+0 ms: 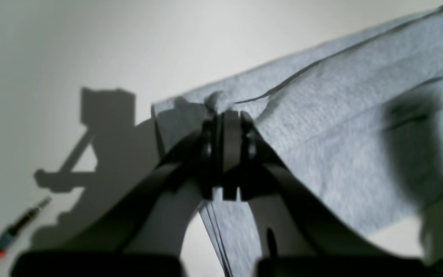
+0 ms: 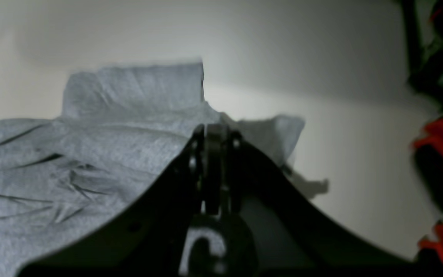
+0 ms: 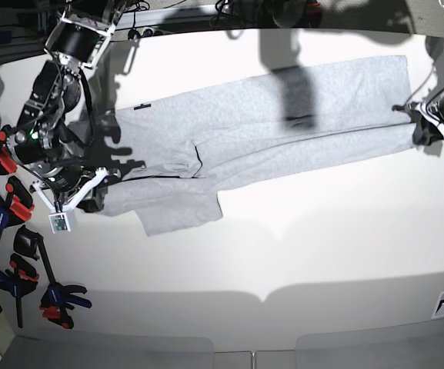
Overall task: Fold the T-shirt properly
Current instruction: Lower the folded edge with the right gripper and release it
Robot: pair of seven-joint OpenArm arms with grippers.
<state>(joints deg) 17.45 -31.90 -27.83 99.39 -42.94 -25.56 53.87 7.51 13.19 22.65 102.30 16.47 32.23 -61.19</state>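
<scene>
While each end effector, left point(image 3: 420, 123) and right point(image 3: 98, 187), clamps it, the T-shirt point(image 3: 268, 131) stretches lengthwise across the table.

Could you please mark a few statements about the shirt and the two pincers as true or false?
1. The left pincer is shut on an edge of the T-shirt. True.
2. The right pincer hangs open above the table. False: it is shut on the cloth.
3. The T-shirt is folded into a small square. False: it lies stretched long between the two arms.
4. Clamps lie at the table's edge near the right arm. True.
5. Bold lettering shows on the cloth. False: only plain grey shows.
</scene>
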